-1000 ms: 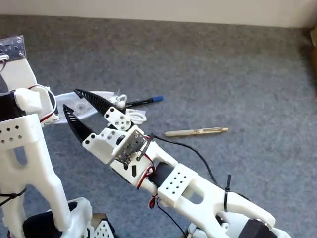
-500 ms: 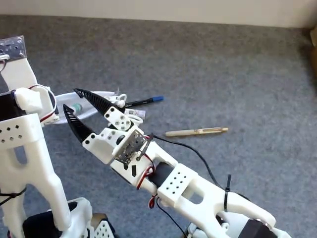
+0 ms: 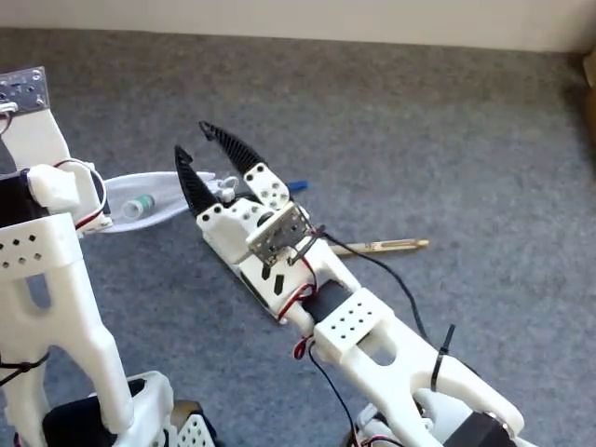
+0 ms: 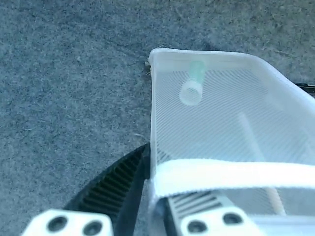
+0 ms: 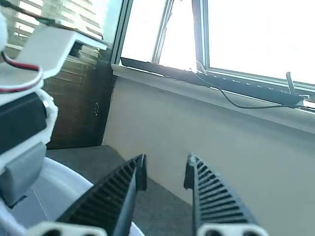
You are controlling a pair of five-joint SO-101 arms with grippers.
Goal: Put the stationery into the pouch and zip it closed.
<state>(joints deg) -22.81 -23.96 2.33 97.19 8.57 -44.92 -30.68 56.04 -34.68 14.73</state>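
On the grey carpeted counter [image 3: 466, 140], the right hand [image 3: 194, 140] is tilted upward with fingers apart near the translucent white mesh pouch [image 3: 154, 191], whose wall the left hand [image 4: 155, 172] clamps, with the slim beige pen [image 3: 372, 247] and blue-capped black pen [image 3: 296, 184] outside and a green-capped clear tube [image 4: 193, 86] inside.

Tube [image 3: 140, 206] in pouch [image 3: 168, 189]; capped pen [image 3: 296, 184] near it, other pen [image 3: 377, 247] farther right.

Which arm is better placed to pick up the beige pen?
Probably the right. The right end effector is open and empty, and nearer the beige pen. The left end effector is shut on the pouch and is needed there.
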